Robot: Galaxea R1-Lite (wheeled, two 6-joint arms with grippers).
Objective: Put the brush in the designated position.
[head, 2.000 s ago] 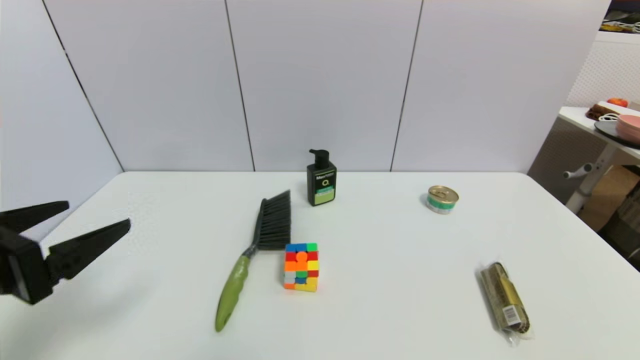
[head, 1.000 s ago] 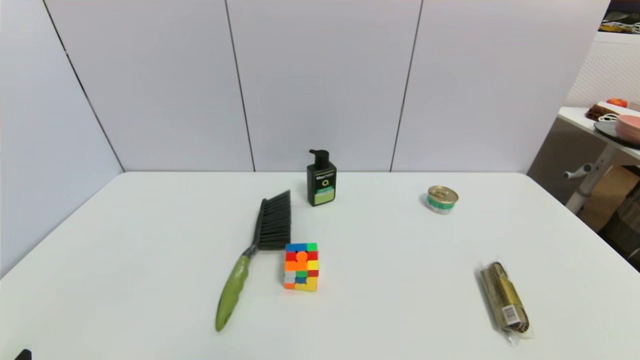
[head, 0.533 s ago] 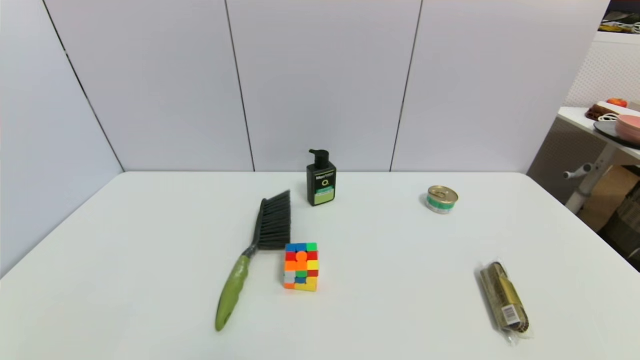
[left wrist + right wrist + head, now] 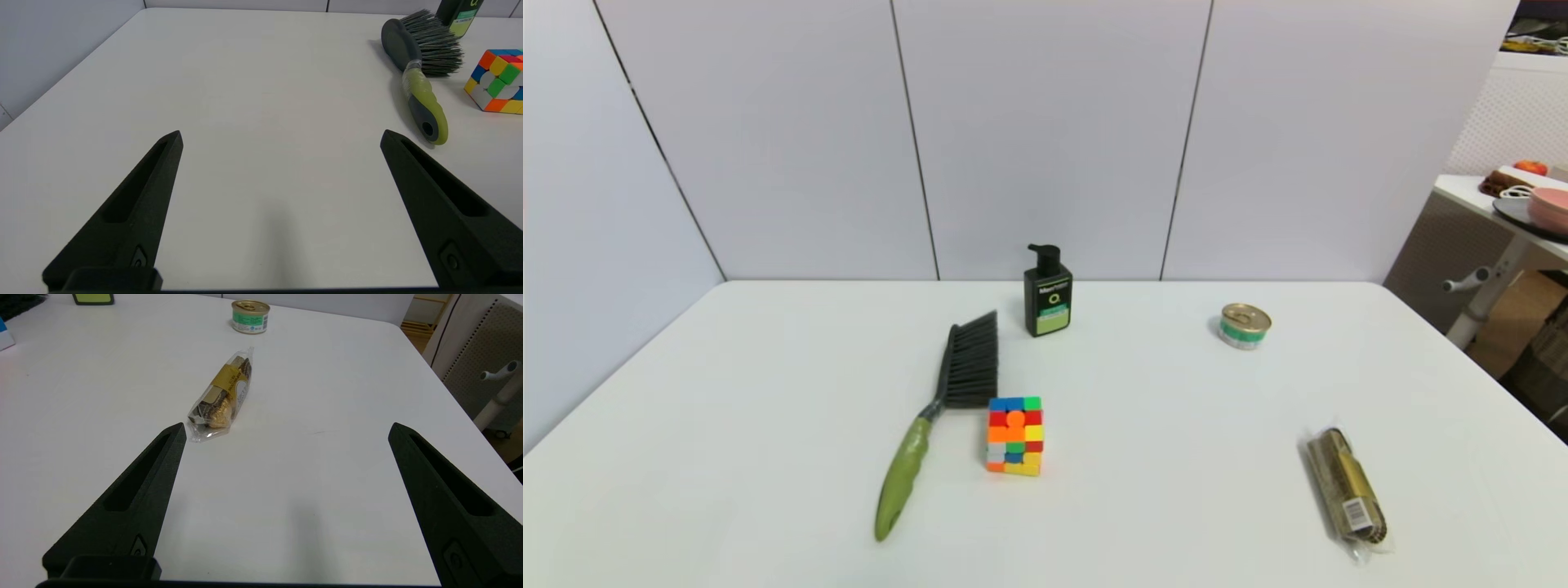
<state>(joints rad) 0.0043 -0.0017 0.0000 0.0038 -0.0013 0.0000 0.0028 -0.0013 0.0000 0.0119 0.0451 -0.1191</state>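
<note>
The brush [image 4: 931,416] lies flat on the white table [image 4: 768,392], left of centre, olive-green handle toward me and dark bristles toward the far wall. It also appears in the left wrist view as the brush [image 4: 421,77]. My left gripper [image 4: 280,136] is open and empty, low over the near-left part of the table, well short of the handle. My right gripper [image 4: 286,430] is open and empty over the near-right part. Neither arm shows in the head view. Bare white tabletop, with no marking on it, lies to the left of the brush.
A multicoloured cube [image 4: 1014,436] sits touching-close to the right of the brush's neck. A black pump bottle [image 4: 1047,294] stands behind the bristles. A small tin can [image 4: 1245,326] is at the far right, a gold-wrapped packet [image 4: 1346,483] at the near right.
The left gripper, seen at the left edge of the head view two seconds ago, has dropped out of that view. The brush and other objects have not moved.
</note>
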